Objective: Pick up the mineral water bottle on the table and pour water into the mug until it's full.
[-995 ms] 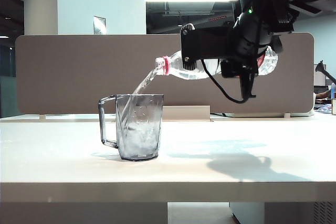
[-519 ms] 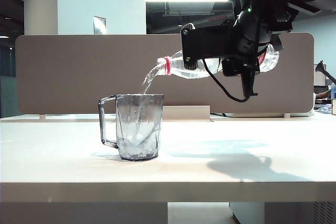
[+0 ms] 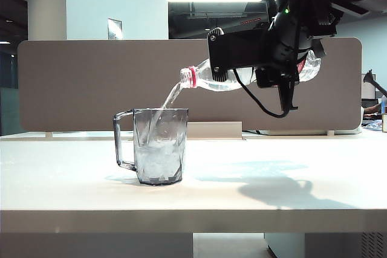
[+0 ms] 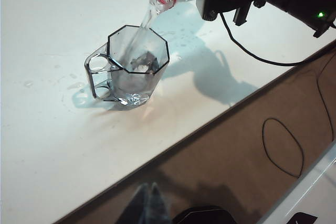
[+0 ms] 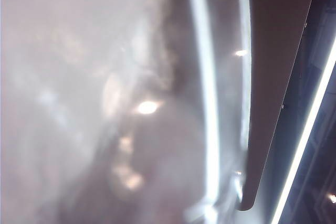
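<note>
Mineral water bottle point(image 3: 242, 75) tipped near level above bench point(image 3: 272, 191), water point(image 3: 169, 98) streaming into mug point(image 3: 158, 146) – roughly half full. Risk: overflow or splash past rim if tilt deepens. Right end effector point(image 3: 275, 64) clamped round bottle body; left end effector point(image 4: 149, 203) back off bench edge, fingers pressed together.

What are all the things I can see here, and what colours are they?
mineral water bottle: one, clear with a red neck ring, tipped over above the mug.
water: one clear stream, falling from the bottle into the mug.
mug: one, smoky grey, see-through, upright on the table, partly filled.
table: one, white, under the mug.
divider panel: one, grey-brown, behind the table.
right gripper: one, black, shut on the bottle, up high on the right.
left gripper: one, dark, only its tips show, away from the mug, beyond the table's edge.
</note>
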`<act>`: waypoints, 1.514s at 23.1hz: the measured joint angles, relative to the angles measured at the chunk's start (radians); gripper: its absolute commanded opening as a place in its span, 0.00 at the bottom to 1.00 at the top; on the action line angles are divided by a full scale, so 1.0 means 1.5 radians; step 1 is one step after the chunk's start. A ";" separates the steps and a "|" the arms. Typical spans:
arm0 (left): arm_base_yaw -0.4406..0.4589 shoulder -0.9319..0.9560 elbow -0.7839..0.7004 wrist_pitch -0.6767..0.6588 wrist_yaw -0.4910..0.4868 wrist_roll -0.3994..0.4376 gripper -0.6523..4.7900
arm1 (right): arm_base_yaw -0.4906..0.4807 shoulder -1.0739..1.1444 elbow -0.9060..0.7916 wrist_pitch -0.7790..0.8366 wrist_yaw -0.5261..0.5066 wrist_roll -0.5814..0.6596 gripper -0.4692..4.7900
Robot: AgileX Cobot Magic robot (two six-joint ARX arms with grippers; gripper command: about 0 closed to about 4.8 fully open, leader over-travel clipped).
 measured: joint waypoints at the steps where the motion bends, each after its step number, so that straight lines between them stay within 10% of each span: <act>1: 0.000 0.000 0.000 0.000 0.000 0.000 0.11 | 0.000 0.000 0.000 0.003 0.000 0.000 0.32; 35: 0.000 0.000 0.000 0.000 0.000 0.000 0.11 | 0.003 -0.001 0.005 0.034 0.000 -0.030 0.32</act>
